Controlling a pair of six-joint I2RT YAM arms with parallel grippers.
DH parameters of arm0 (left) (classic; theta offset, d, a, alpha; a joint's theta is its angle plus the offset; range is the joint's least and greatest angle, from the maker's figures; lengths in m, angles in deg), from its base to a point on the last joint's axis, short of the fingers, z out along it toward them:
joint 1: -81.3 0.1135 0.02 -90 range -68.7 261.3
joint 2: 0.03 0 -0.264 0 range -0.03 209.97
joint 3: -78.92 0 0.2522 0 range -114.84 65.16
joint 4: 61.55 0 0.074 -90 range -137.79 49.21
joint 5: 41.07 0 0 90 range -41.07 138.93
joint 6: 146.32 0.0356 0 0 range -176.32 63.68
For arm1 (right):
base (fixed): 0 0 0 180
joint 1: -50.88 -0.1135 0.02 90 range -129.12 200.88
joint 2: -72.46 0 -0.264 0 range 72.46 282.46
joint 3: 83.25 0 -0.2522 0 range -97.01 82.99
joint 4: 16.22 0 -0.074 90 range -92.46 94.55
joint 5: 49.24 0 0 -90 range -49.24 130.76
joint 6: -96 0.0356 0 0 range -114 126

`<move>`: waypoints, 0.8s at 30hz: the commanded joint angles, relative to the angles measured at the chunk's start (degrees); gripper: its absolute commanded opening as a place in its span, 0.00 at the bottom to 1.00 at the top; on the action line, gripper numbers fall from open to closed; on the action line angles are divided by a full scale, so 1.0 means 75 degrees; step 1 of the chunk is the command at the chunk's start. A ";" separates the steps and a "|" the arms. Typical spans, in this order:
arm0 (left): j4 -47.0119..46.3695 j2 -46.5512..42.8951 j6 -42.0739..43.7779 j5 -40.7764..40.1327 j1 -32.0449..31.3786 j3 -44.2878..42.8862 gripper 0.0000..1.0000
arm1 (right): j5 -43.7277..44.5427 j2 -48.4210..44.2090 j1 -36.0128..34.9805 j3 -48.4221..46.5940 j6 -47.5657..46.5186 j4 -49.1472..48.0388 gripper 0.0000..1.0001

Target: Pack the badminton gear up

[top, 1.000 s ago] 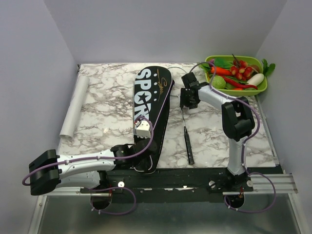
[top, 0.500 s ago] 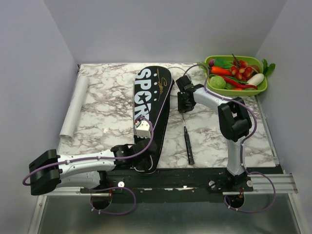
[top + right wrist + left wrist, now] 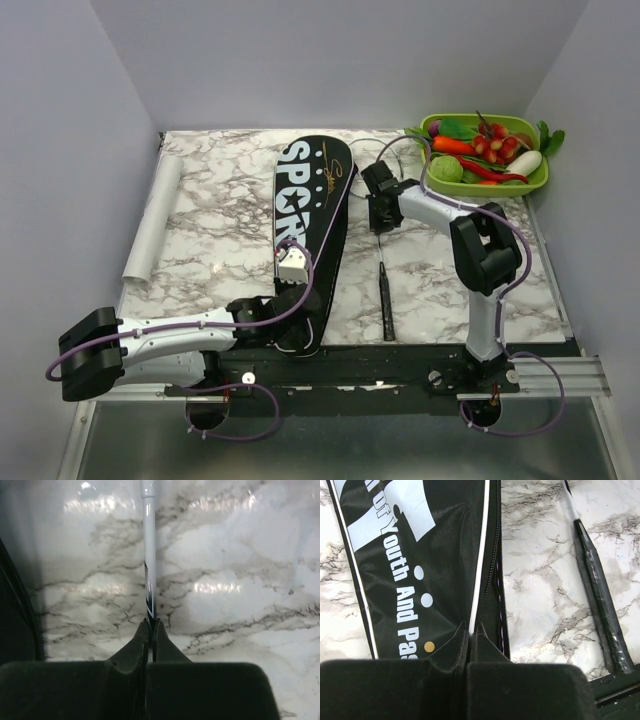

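The long black cover (image 3: 312,215) lettered "SPORT" lies lengthwise on the marble, its zip edge facing right. My left gripper (image 3: 290,318) is shut on the white-piped edge of the cover (image 3: 420,570) near its narrow near end; in the left wrist view the left gripper (image 3: 473,628) pinches the fabric. A racket lies right of the cover, its black handle (image 3: 386,300) pointing at me, and the handle (image 3: 597,590) also shows in the left wrist view. My right gripper (image 3: 378,216) is shut on its thin silvery shaft (image 3: 149,555), which runs out from the right gripper (image 3: 151,623).
A green tray (image 3: 462,119) of toy vegetables stands at the back right, close behind the right arm. A white roll (image 3: 152,220) lies along the left edge of the marble table (image 3: 220,240). Grey walls close in on three sides.
My right gripper has edged left over the racket shaft and closed on it. The left arm and the cover have not moved.
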 commanded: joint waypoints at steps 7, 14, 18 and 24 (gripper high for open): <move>-0.0441 0.0112 0.0131 0.0015 0.0058 -0.0127 0.00 | 0.0379 -0.2059 -0.0317 0.2033 -0.0065 0.0695 0.01; -0.0055 0.0159 0.0225 -0.0196 0.0117 -0.0571 0.00 | 0.0156 -0.4320 -0.0762 0.3756 0.0275 0.1094 0.01; 0.0168 0.0275 0.0214 -0.0278 0.0199 -0.0842 0.00 | 0.0097 -0.5527 -0.1276 0.4343 0.0556 0.1515 0.01; 0.0391 0.0545 0.0179 -0.0418 0.0222 -0.1310 0.00 | 0.0273 -0.6843 -0.1945 0.4684 0.1036 0.2453 0.01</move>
